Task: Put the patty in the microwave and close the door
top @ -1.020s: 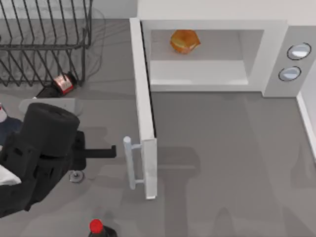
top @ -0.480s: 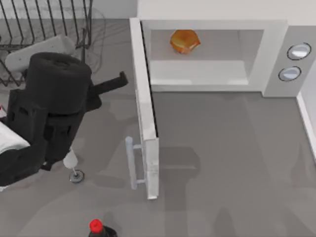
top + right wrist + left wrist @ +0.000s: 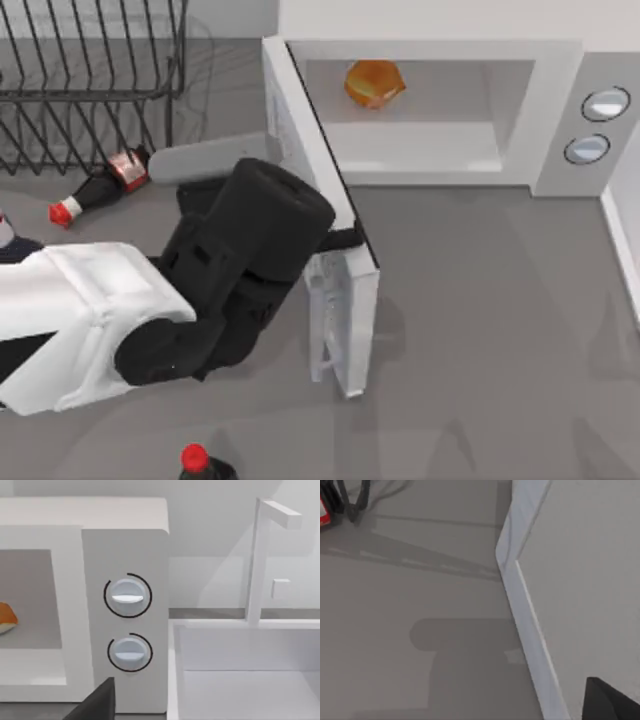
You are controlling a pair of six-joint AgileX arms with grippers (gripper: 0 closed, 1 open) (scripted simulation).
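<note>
The patty (image 3: 374,83) lies inside the microwave (image 3: 560,110) toward the back of the pale cavity; its edge also shows in the right wrist view as the patty (image 3: 6,617). The door (image 3: 335,215) stands partly swung, angled out from its hinge at the cavity's left, handle (image 3: 325,340) on its outer side. My left gripper (image 3: 342,240) is pressed against the door's outer face near its top edge, the bulky black wrist behind it. The left wrist view has the white door (image 3: 580,580) close up. My right gripper (image 3: 97,702) hangs in front of the dials (image 3: 127,596).
A wire dish rack (image 3: 90,80) stands at the back left. One red-capped bottle (image 3: 95,190) lies beside it, and another bottle (image 3: 195,460) sits at the front edge. A white sink (image 3: 240,680) with a faucet (image 3: 260,555) lies right of the microwave.
My left arm has swept from the table's left side over to the door's outer face. The door has swung partway toward the microwave opening.
</note>
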